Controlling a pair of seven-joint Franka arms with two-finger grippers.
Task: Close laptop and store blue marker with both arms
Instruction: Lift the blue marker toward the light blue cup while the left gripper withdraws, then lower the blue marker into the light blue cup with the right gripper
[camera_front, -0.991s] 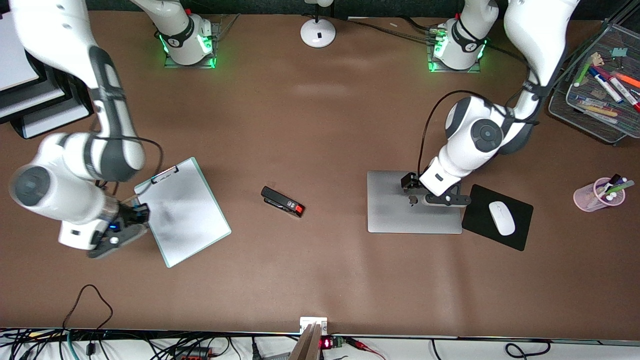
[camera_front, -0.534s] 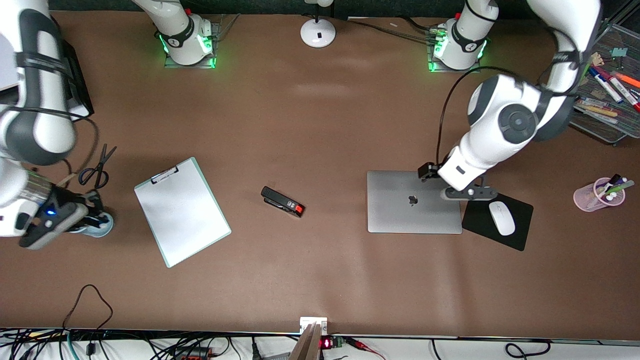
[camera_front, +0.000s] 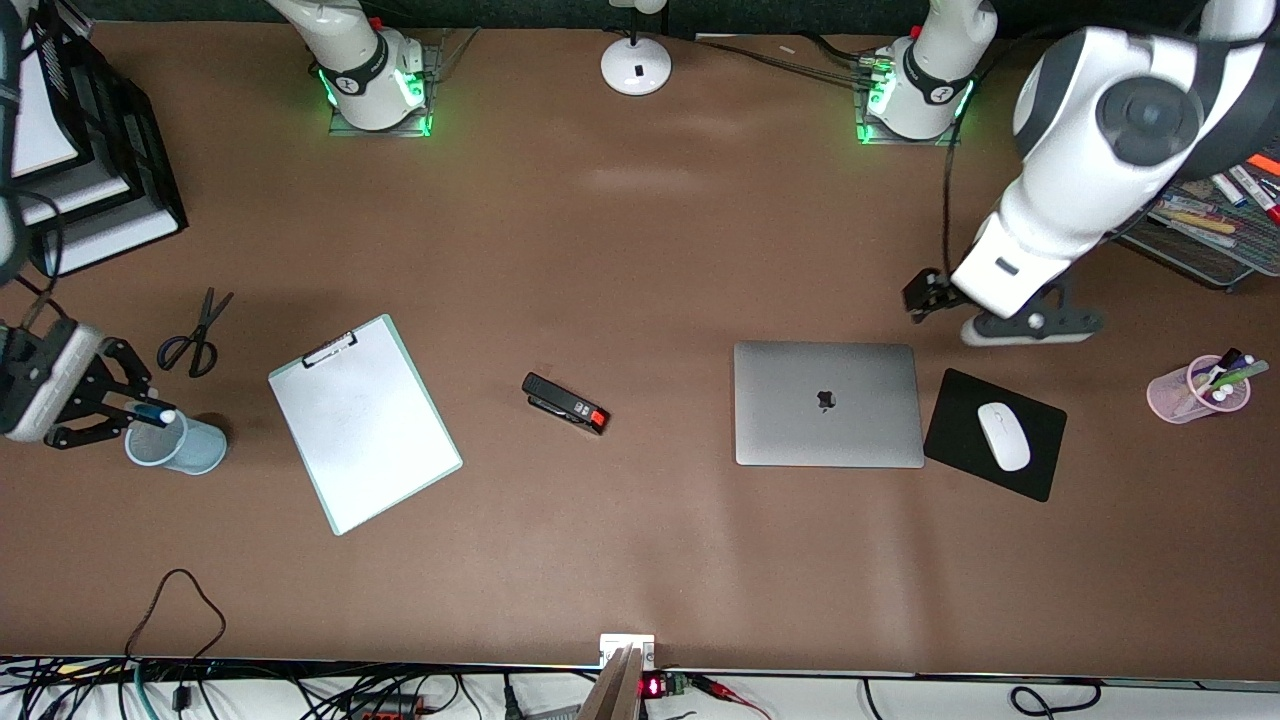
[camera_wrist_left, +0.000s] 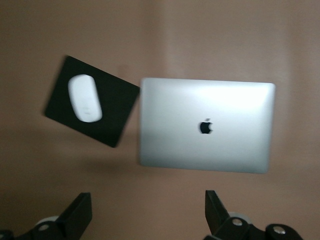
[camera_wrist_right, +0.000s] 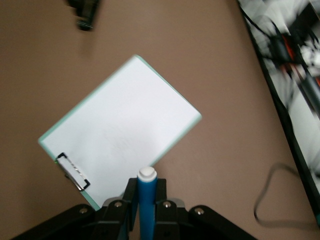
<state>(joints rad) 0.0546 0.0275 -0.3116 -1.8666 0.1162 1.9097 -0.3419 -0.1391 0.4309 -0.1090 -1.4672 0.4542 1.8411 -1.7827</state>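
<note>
The silver-grey laptop (camera_front: 828, 403) lies closed on the table, apple logo up; it also shows in the left wrist view (camera_wrist_left: 235, 145). My left gripper (camera_front: 1030, 327) hangs open and empty in the air over bare table between the laptop and the mesh tray; its wide-apart fingers (camera_wrist_left: 80, 216) show in the left wrist view. My right gripper (camera_front: 135, 408) is shut on the blue marker (camera_front: 150, 412), white end out, over the rim of a pale blue cup (camera_front: 185, 447). The right wrist view shows the marker (camera_wrist_right: 146, 200) clamped between the fingers.
A clipboard (camera_front: 365, 422), a black stapler (camera_front: 565, 403) and scissors (camera_front: 195, 335) lie mid-table. A black mouse pad (camera_front: 1040, 470) with a white mouse (camera_front: 1003, 436) sits beside the laptop. A pink pen cup (camera_front: 1195, 388), mesh tray (camera_front: 1200, 250) and paper trays (camera_front: 80, 150) stand at the ends.
My left gripper rose off the laptop lid and moved toward the mesh tray. My right gripper carried the blue marker from beside the clipboard to over the pale blue cup.
</note>
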